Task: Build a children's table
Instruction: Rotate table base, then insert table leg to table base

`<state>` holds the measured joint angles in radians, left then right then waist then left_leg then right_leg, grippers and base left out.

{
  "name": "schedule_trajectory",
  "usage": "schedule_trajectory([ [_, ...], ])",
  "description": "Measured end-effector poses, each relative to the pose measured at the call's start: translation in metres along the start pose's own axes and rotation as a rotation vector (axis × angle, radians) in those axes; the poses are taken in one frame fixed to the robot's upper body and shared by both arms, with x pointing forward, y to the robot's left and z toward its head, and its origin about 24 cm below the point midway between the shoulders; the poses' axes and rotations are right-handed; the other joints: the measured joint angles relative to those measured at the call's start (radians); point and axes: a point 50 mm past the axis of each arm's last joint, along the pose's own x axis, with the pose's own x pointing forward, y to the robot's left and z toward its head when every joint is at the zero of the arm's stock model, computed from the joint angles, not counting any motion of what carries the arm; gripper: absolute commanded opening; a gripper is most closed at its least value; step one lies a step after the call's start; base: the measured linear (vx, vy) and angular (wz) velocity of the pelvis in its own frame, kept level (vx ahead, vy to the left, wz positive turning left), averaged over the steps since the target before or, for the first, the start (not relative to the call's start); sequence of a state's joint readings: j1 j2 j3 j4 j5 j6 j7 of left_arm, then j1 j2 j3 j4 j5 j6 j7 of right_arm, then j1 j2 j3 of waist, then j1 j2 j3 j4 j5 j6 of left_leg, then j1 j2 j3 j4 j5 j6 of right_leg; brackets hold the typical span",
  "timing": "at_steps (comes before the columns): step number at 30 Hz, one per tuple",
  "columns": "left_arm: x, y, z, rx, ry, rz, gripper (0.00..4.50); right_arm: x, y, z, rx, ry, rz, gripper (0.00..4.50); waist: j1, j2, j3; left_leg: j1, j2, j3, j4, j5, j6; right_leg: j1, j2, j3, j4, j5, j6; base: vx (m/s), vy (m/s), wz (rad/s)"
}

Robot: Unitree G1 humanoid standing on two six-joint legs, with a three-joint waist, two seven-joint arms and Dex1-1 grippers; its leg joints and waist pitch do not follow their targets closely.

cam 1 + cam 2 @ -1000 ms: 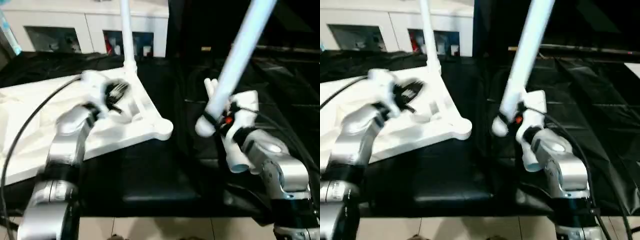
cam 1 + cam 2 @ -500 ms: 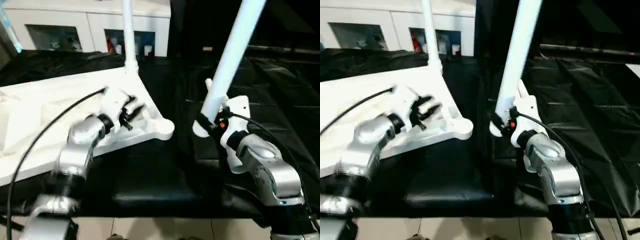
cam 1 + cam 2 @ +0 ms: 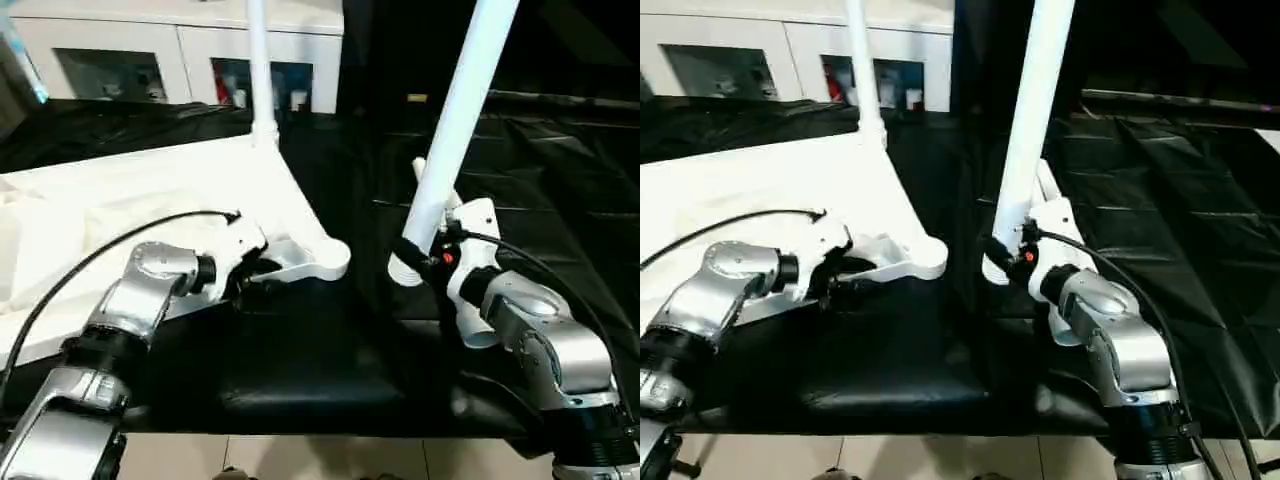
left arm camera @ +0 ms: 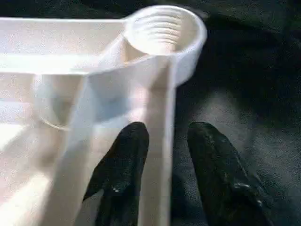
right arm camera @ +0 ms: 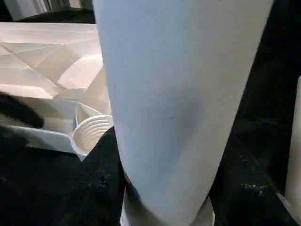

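Observation:
The white table top (image 3: 120, 200) lies underside up on the black cloth. One white leg (image 3: 258, 70) stands upright in its far corner socket. The near right corner socket (image 3: 327, 262) is open, its threads showing in the left wrist view (image 4: 162, 28). My left gripper (image 3: 250, 280) is at the top's near edge just left of that socket, open, one finger (image 4: 120, 174) inside the rim and one outside. My right gripper (image 3: 425, 250) is shut on a second leg (image 3: 455, 120), held steeply tilted. Its lower end (image 3: 408, 268) hangs right of the socket and apart from it.
A white cabinet (image 3: 120, 50) with shelves stands at the back. Black cloth (image 3: 300, 360) covers the work surface, whose front edge meets pale floor tiles (image 3: 320, 460). A slim white part (image 5: 294, 141) shows beside the held leg.
My left gripper has come down off the table top's underside to its near edge and now straddles the rim. The right gripper has shifted slightly with the leg, which stands more upright.

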<state>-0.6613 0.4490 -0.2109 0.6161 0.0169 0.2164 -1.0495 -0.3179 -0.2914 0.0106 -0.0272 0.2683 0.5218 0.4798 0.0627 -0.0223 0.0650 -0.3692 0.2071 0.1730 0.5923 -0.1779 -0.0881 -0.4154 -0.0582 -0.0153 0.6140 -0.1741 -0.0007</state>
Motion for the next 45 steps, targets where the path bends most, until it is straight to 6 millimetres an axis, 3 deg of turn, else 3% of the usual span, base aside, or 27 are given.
schedule_trajectory([
  [18,0.008,0.000,-0.004,-0.004,0.034,-0.036,0.04,0.000,0.000,0.000,-0.005,0.002,0.015,1.93,-0.001,0.000,0.000,0.001,0.000,0.000,0.000,0.000,0.000,0.001,0.000,0.000,0.000,0.000,0.000,0.000,0.000,0.00],
  [28,0.009,-0.001,-0.003,0.001,0.024,-0.061,0.00,0.007,0.006,0.011,0.049,-0.021,0.100,1.93,-0.003,0.000,0.000,0.001,0.000,0.000,0.000,0.000,0.000,0.001,0.000,0.000,0.001,0.000,0.000,0.000,0.000,0.00],
  [35,0.005,-0.024,-0.006,0.051,0.010,-0.188,0.00,0.022,0.017,0.023,0.106,0.028,0.294,1.93,0.005,0.000,0.000,0.001,0.000,0.001,0.001,0.000,0.000,0.001,-0.001,0.000,0.002,0.000,-0.001,0.000,0.000,0.00],
  [41,0.009,-0.037,-0.004,0.078,0.012,-0.225,0.00,0.032,0.019,0.006,0.100,0.135,0.347,1.93,0.018,-0.003,0.000,0.001,0.000,0.003,0.003,0.000,0.000,0.002,-0.002,0.000,0.003,0.000,-0.001,0.000,0.000,0.00],
  [45,0.007,-0.040,-0.003,0.084,0.012,-0.227,0.00,0.038,0.019,0.009,0.093,0.148,0.365,1.93,0.020,-0.004,0.000,0.001,0.000,0.003,0.003,0.000,0.000,0.001,-0.002,0.000,0.003,0.000,-0.001,0.000,0.000,0.00],
])
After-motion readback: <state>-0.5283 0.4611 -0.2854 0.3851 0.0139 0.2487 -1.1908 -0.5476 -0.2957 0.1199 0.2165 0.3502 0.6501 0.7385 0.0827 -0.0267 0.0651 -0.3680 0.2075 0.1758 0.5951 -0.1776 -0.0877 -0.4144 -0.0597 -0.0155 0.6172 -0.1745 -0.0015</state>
